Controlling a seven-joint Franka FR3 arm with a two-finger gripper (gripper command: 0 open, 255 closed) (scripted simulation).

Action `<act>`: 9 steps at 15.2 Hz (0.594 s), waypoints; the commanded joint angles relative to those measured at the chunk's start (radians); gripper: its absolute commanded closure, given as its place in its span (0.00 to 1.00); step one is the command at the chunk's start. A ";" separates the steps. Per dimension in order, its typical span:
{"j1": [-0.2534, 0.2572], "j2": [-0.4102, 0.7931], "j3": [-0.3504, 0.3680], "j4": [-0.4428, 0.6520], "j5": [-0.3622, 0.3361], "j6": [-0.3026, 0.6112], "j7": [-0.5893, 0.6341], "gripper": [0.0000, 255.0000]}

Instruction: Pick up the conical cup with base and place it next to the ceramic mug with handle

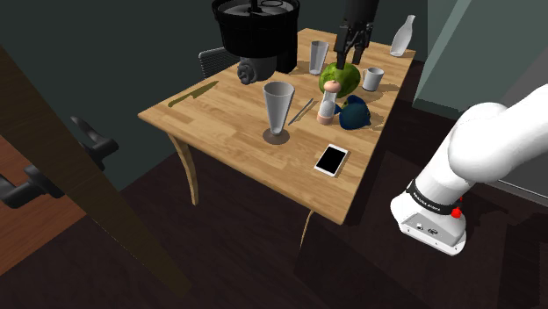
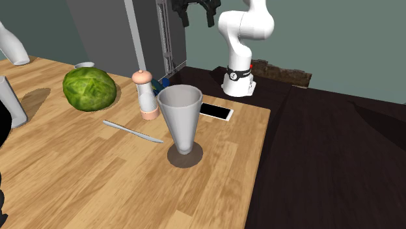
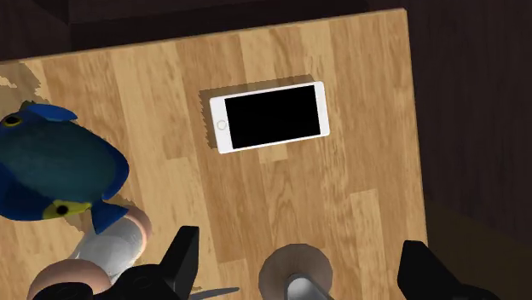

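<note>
Cup (image 1: pixel 278 107) upright near phone (image 1: pixel 332 160)

i work in a home's dining corner: 1 wooden table (image 1: pixel 224 118) carries a cabbage (image 2: pixel 89 90), a pepper mill (image 2: pixel 146 95), a kitchen knife (image 1: pixel 193 94) and a phone (image 1: pixel 332 160); 1 chair (image 1: pixel 215 60) stands beside it on a dark plank floor (image 1: pixel 263 255).

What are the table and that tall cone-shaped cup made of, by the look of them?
Table: wood, pale planks with visible grain, matte finish. Conical cup: smooth plain grey with a darker round base; the look leaves its material open.
</note>
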 commanded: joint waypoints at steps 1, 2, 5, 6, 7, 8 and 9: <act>0.007 0.074 -0.009 0.031 0.011 0.040 -0.020 0.00; 0.011 0.113 -0.013 0.049 0.018 0.059 -0.030 0.00; 0.021 0.229 -0.023 0.109 0.041 0.107 -0.061 0.00; 0.024 0.269 -0.026 0.132 0.049 0.120 -0.071 0.00; 0.027 0.308 -0.029 0.157 0.058 0.132 -0.081 0.00; 0.030 0.348 -0.031 0.183 0.067 0.143 -0.092 0.00; 0.032 0.387 -0.033 0.210 0.077 0.152 -0.102 0.00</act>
